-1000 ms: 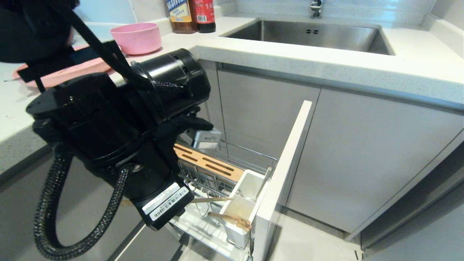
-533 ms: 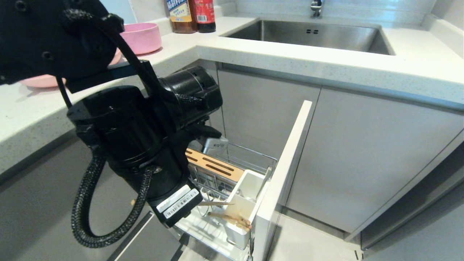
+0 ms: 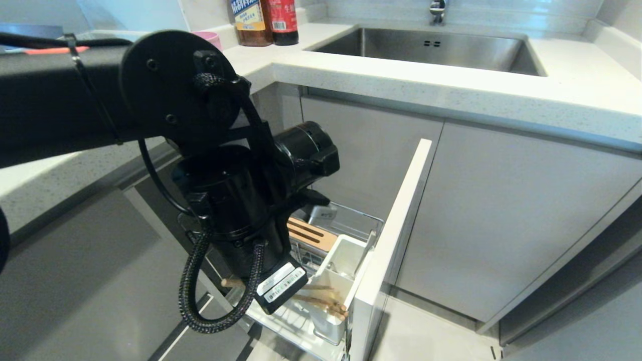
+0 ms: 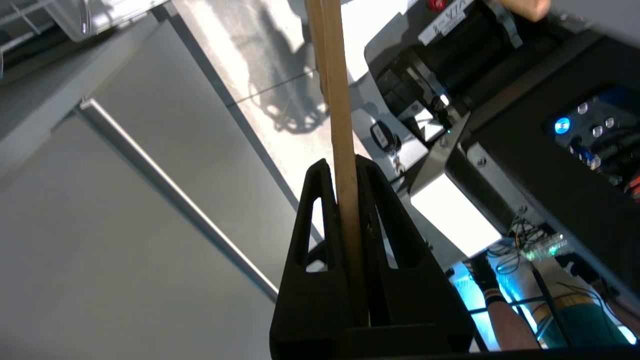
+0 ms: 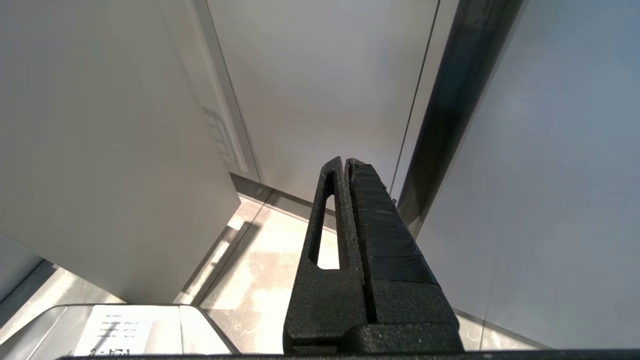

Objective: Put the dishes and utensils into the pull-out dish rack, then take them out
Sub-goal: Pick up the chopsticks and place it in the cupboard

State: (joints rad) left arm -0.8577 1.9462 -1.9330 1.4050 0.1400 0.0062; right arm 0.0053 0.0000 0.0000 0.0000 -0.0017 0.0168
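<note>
The pull-out dish rack point(image 3: 346, 230) stands open below the tabletop point(image 3: 451, 95). Its pale front panel point(image 3: 391, 240) walls the right side. The left arm fills the space above the rack's near-left part — the wooden strip point(image 3: 311, 234) is half covered. The white utensil cup point(image 3: 337, 281) is open from above, though chopsticks point(image 3: 321, 301) lie slanted across its mouth. Left pincer point(image 4: 342, 172) is clamped on chopsticks. Floor right of the panel — free.

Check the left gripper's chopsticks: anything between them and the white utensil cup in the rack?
Nothing visible blocks them. The left gripper is shut on the chopsticks, held low beside the pull-out dish rack. The white utensil cup is open-topped; in the head view the sticks already reach its rim, though the left arm hides part of that stretch.
</note>
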